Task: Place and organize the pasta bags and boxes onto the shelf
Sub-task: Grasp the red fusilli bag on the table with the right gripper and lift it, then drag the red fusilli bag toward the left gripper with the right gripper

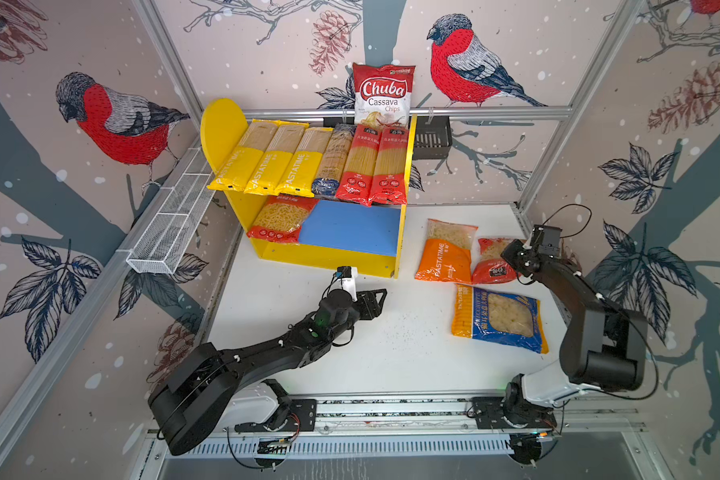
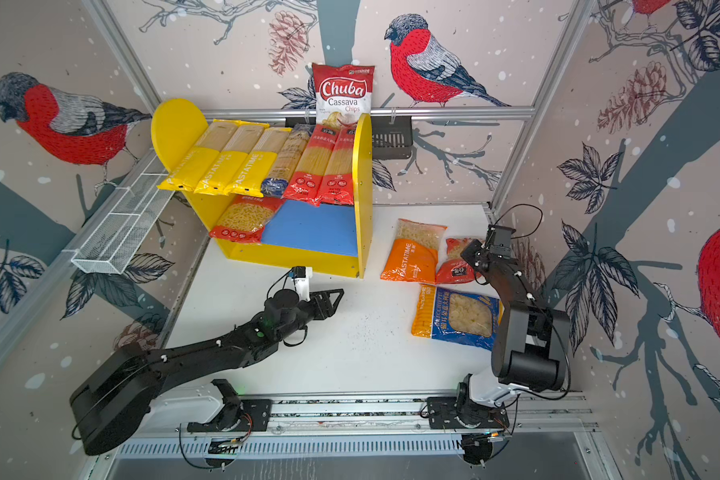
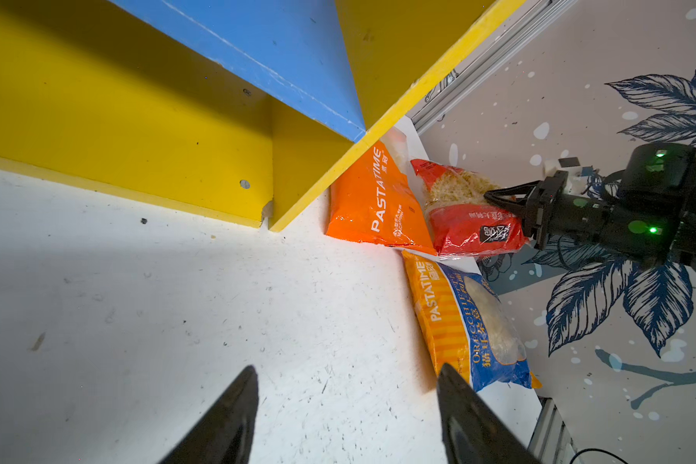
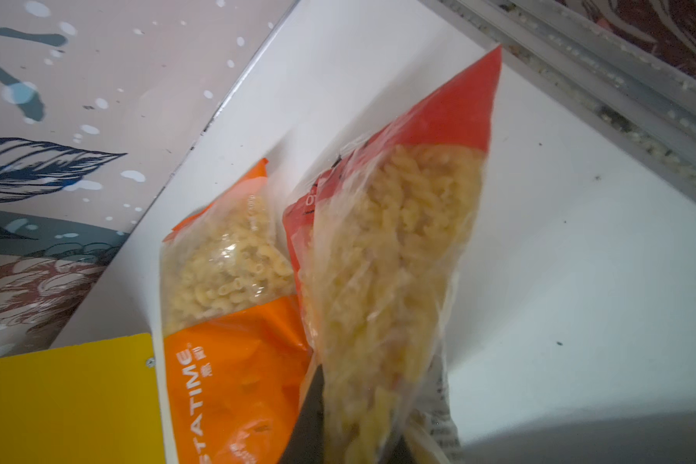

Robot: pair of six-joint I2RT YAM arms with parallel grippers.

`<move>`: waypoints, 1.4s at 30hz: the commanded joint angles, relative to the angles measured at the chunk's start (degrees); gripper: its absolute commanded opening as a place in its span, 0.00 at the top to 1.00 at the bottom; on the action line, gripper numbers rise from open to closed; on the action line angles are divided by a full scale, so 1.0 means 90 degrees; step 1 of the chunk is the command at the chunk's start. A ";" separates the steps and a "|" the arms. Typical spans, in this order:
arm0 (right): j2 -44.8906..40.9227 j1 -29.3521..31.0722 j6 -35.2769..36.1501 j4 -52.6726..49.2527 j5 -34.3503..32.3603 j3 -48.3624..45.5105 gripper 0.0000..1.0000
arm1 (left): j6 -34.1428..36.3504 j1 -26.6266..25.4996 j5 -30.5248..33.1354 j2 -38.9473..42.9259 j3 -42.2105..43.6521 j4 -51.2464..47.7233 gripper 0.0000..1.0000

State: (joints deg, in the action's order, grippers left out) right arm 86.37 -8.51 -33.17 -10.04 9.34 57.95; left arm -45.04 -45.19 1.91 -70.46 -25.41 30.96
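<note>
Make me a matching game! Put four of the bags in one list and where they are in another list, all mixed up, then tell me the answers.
Things:
1. orange macaroni bag
2. red macaroni bag right of the orange one
3. blue and orange pasta bag
4. Chuba chips bag

Places:
A. up at the back wall, behind the shelf
B. pinched in the right end effector
C. flat on the table, nearest the arms' bases
D. on the table, next to the shelf's right side panel

Pairs: 1-D, 2-B, 3-C, 4-A.
</note>
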 commanded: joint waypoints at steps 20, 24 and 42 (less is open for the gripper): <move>-0.1240 0.4920 -0.3761 0.1078 -0.2536 -0.1715 0.89 | -0.0279 -0.0008 0.0232 0.0403 0.0787 0.0625 0.31; -0.0759 0.5844 -0.3839 0.0777 -0.2318 -0.1580 0.75 | -0.0271 -0.0008 0.0350 0.0660 0.0951 0.0473 0.31; 0.1250 0.7922 -0.2558 0.2850 0.0606 -0.0593 0.39 | -0.0169 0.0976 0.0909 0.3004 0.1007 -0.2678 0.30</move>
State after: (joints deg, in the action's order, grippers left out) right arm 97.76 62.85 -60.88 10.20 8.60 51.81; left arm -47.16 -37.23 8.36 -45.43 -15.16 15.22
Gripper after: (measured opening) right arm 0.607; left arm 0.695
